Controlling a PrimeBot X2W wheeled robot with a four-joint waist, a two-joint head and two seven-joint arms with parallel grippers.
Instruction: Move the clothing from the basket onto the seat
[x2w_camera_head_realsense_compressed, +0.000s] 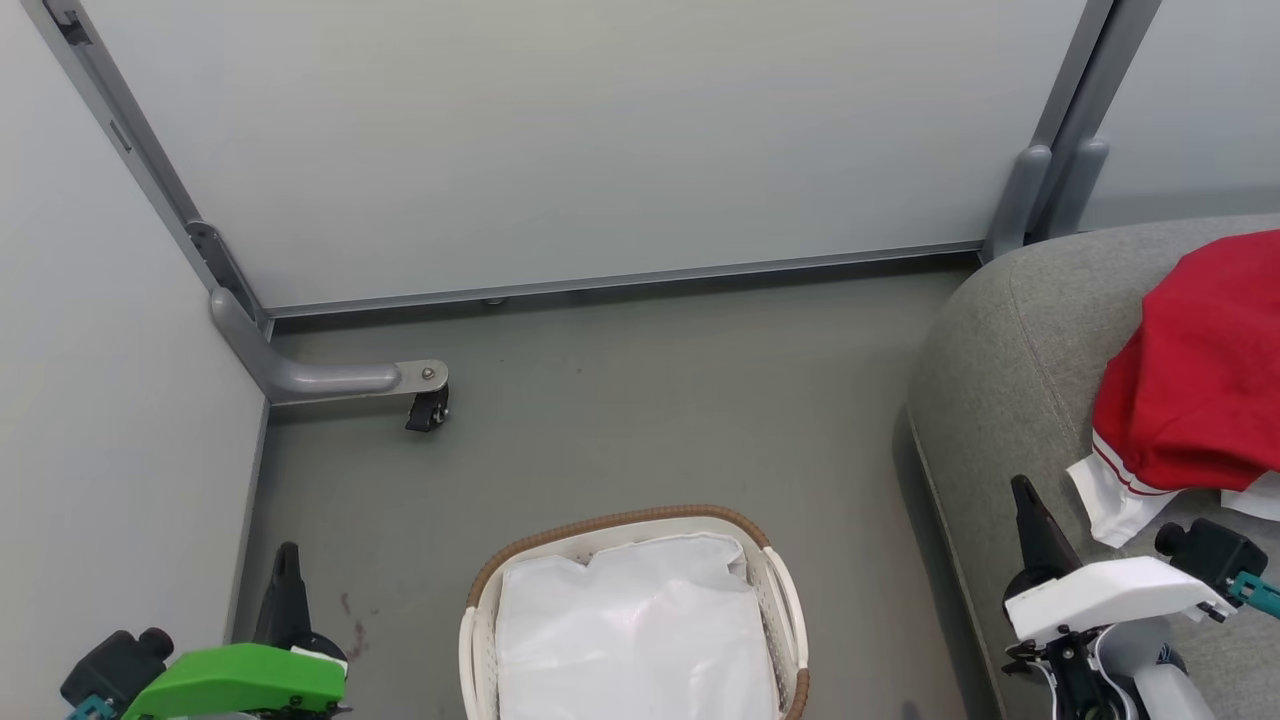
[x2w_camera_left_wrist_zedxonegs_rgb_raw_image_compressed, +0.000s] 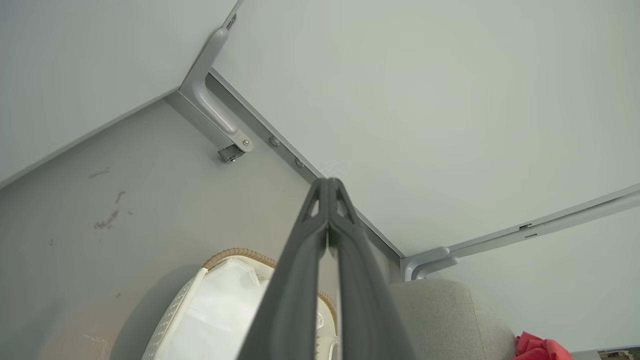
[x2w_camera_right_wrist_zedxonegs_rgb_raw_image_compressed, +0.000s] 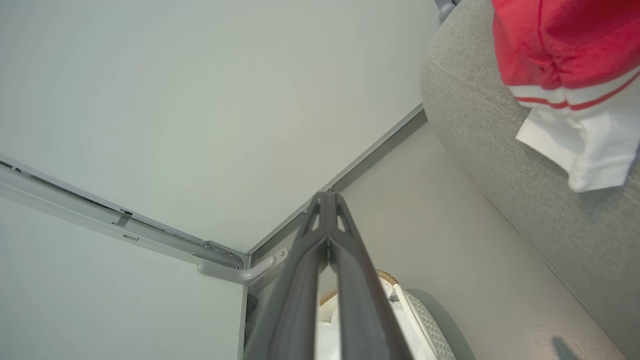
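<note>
The red clothing (x2w_camera_head_realsense_compressed: 1200, 380) with a white striped cuff lies on the grey seat (x2w_camera_head_realsense_compressed: 1010, 330) at the right, and its cuff hangs near the cushion's front edge (x2w_camera_right_wrist_zedxonegs_rgb_raw_image_compressed: 575, 55). On the floor at bottom centre stands the white basket (x2w_camera_head_realsense_compressed: 480, 620) with its brown rim, and inside it I see just the white cloth liner. My left gripper (x2w_camera_head_realsense_compressed: 288, 553) is shut and empty at the lower left, left of the basket (x2w_camera_left_wrist_zedxonegs_rgb_raw_image_compressed: 175, 315). At the lower right, over the seat's edge just below the cuff, my right gripper (x2w_camera_head_realsense_compressed: 1022, 490) is shut and empty too.
Pale partition walls (x2w_camera_head_realsense_compressed: 600, 140) close off the back and left. A grey metal foot with a black caster (x2w_camera_head_realsense_compressed: 428, 405) juts onto the floor at left. Open grey floor (x2w_camera_head_realsense_compressed: 700, 400) lies between basket, wall and seat.
</note>
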